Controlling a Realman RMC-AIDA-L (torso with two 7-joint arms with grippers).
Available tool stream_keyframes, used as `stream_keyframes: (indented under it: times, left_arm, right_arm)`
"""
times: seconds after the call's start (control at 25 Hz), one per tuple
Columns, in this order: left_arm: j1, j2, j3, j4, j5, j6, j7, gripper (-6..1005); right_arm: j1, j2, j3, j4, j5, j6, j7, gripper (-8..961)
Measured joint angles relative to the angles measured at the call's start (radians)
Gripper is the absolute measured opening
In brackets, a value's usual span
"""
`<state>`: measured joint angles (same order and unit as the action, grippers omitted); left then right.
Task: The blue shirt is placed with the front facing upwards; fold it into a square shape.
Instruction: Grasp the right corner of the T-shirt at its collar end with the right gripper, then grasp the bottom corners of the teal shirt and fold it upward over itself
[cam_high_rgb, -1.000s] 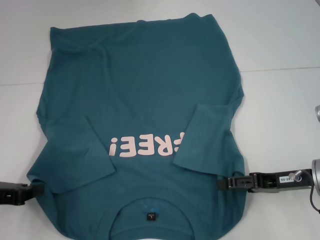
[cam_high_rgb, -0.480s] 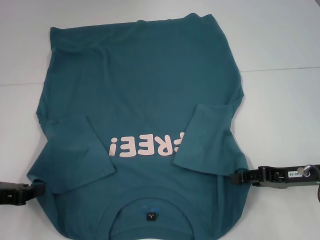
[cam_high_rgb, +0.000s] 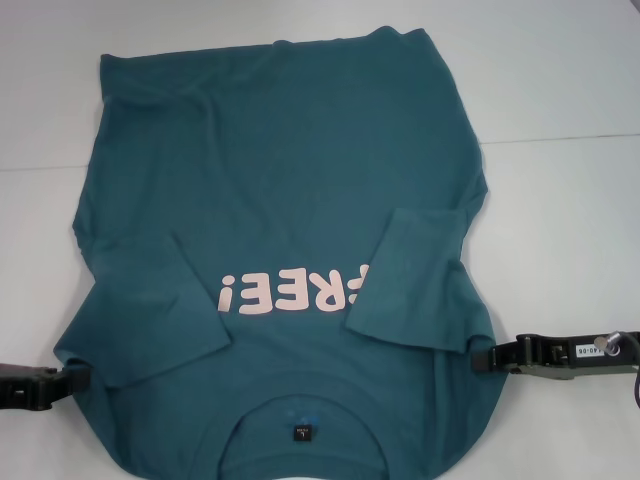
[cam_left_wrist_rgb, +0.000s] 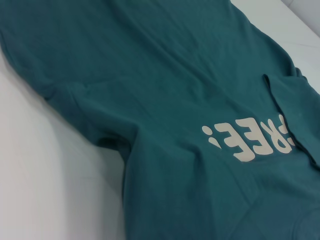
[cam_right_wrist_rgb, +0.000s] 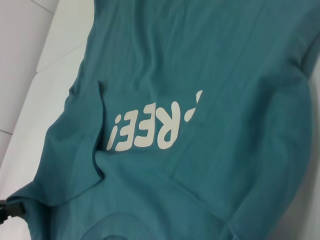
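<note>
The blue shirt (cam_high_rgb: 290, 180) lies flat on the table, front up, with its neckline and small black label (cam_high_rgb: 302, 433) toward me. Pale pink "FREE!" lettering (cam_high_rgb: 295, 293) reads upside down from the head view. Both short sleeves are folded inward over the chest: the left sleeve (cam_high_rgb: 160, 320) and the right sleeve (cam_high_rgb: 415, 290), which covers part of the lettering. My left gripper (cam_high_rgb: 72, 380) sits low at the shirt's left shoulder edge. My right gripper (cam_high_rgb: 488, 357) is at the right shoulder edge, with its fingertips on the cloth. The left gripper (cam_right_wrist_rgb: 7, 210) also shows in the right wrist view.
The white table (cam_high_rgb: 560, 90) surrounds the shirt, with a thin seam line (cam_high_rgb: 560, 138) running across on the right. The shirt's hem lies at the far side and its collar nearly reaches the near edge of the head view.
My right gripper has drawn back to the right, from over the shirt's shoulder to its outer edge. The shirt's right shoulder edge has shifted slightly to the right; my left gripper has not moved.
</note>
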<state>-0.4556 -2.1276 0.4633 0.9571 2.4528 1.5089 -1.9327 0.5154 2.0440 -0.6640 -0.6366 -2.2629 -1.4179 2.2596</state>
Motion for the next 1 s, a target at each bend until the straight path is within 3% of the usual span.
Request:
stream_keyframes:
  times: [0.08, 0.48, 1.0]
  left_arm:
    - [0.000, 0.000, 0.000, 0.000, 0.000, 0.000, 0.000, 18]
    - [0.008, 0.007, -0.006, 0.007, 0.005, 0.009, -0.026, 17]
    - [0.033, 0.034, -0.140, 0.011, 0.035, 0.137, -0.054, 18]
  right_arm:
    - [-0.001, -0.002, 0.003, 0.001, 0.000, 0.000, 0.000, 60]
    - [-0.015, -0.021, 0.067, -0.006, 0.002, -0.042, -0.043, 59]
    - [-0.068, -0.049, 0.132, 0.000, 0.004, -0.120, -0.128, 58]
